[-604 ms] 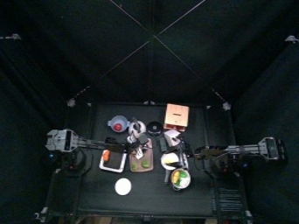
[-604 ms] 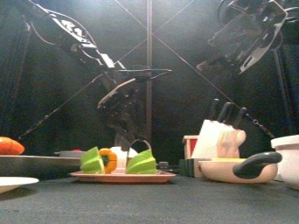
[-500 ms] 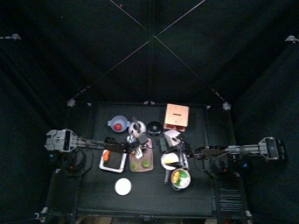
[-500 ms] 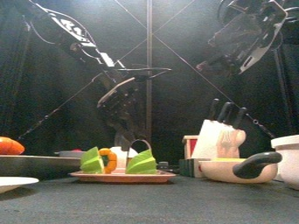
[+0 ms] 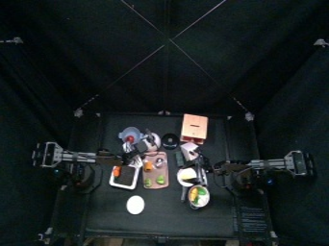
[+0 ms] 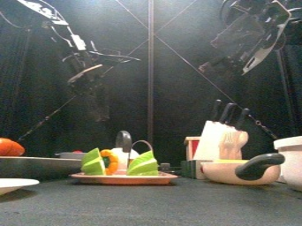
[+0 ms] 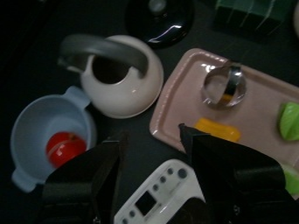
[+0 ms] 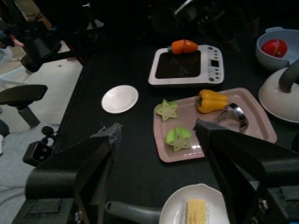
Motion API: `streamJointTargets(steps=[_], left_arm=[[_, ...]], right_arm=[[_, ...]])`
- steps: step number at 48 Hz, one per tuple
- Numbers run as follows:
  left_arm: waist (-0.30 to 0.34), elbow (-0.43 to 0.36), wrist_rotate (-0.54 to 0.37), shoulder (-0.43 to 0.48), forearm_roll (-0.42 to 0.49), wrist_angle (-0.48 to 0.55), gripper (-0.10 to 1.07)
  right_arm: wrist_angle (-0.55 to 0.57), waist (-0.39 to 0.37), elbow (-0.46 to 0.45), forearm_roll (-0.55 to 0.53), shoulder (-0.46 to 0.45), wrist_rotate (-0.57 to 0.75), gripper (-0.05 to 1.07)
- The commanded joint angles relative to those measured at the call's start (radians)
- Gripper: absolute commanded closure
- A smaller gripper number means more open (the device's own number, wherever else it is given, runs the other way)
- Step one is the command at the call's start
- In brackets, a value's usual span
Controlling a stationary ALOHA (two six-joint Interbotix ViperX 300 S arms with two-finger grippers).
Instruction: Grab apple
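While the left gripper [image 7: 149, 150] hangs above the white induction cooktop with its jaws apart and nothing between them, we see the red apple [image 7: 63, 147] lying in a pale blue bowl [image 7: 33, 122] near that gripper, just off one jaw. The bowl touches a white kettle [image 7: 119, 80] beside the pink tray [image 7: 193, 92]. The right gripper [image 8: 162, 140] is spread wide and empty, and we find the apple well apart from it, beyond the tray.
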Motion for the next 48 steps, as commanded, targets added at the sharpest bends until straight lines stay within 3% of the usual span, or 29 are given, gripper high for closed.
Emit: streamJointTargets(steps=[1,9,12,20,27,35,43,48], left_arm=[[0.040,0.018,0.003,-0.080,0.011,0.012,0.11],[0.110,0.069,0.060,-0.140,0.048,0.009,0.10],[0.164,0.075,0.075,-0.143,0.038,0.008,0.10],[0.308,0.066,0.074,-0.129,-0.110,-0.011,0.10],[0.394,0.077,0.081,-0.110,-0.216,-0.075,0.09],[0.456,0.078,0.097,-0.061,-0.262,-0.173,0.05],[0.499,0.078,0.106,0.008,-0.291,-0.184,-0.05],[0.515,0.072,0.106,0.043,-0.301,-0.187,-0.05]], right_arm=[[-0.003,-0.005,-0.012,0.002,-0.011,-0.003,0.04],[-0.003,-0.006,-0.012,0.002,-0.008,-0.003,0.04],[-0.003,-0.006,-0.012,0.002,-0.008,-0.003,0.04],[-0.003,-0.006,-0.012,0.002,-0.008,-0.003,0.04],[-0.003,-0.008,-0.011,0.002,-0.006,-0.005,0.04],[-0.003,-0.012,-0.011,0.002,-0.005,-0.003,0.04],[-0.003,-0.014,-0.011,0.002,-0.005,-0.005,0.04],[-0.003,-0.015,-0.011,0.002,-0.003,-0.003,0.04]])
